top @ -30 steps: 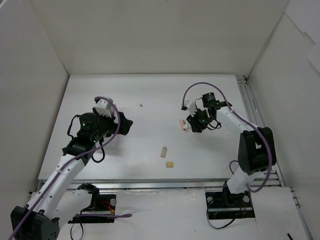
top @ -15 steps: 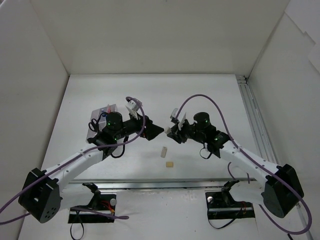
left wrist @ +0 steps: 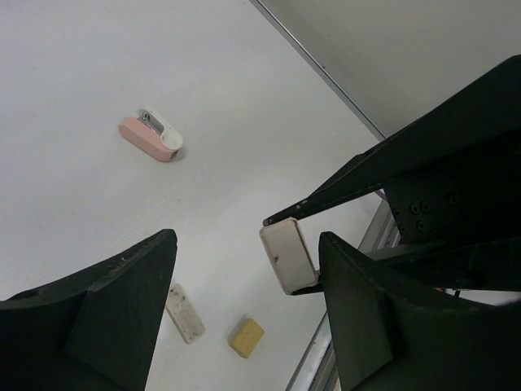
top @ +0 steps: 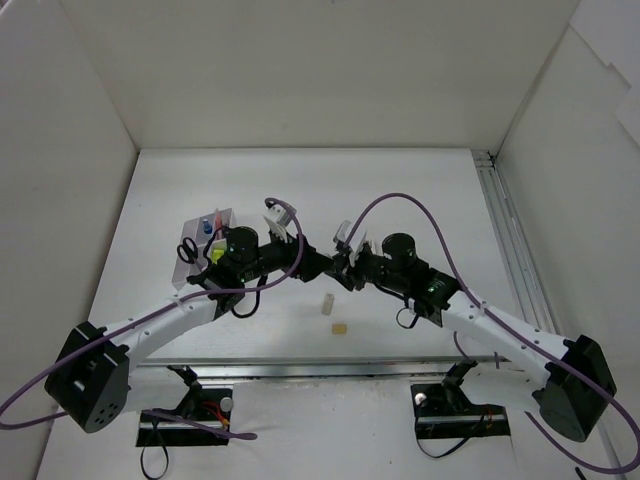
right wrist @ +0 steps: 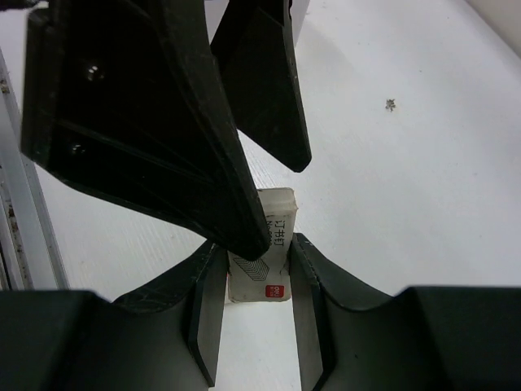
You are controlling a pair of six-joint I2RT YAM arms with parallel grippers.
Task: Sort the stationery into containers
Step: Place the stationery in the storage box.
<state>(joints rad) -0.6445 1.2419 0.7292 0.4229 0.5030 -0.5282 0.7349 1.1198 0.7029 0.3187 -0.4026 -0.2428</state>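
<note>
Sorting is incomplete: right gripper (right wrist: 255, 251) clamps a box of staples, left gripper (left wrist: 244, 244) gapes around it; stapler lies loose.

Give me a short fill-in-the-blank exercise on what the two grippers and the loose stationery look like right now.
1. The right gripper pinches a white box of staples whose label has a ____ patch.
2. The left gripper stands ____, one finger on each side of that box.
3. The stapler on the table is white and ____.
4. Nearer the arms' bases, ____ loose erasers lie apart from each other.
Missing words: red; open; pink; two.
</note>
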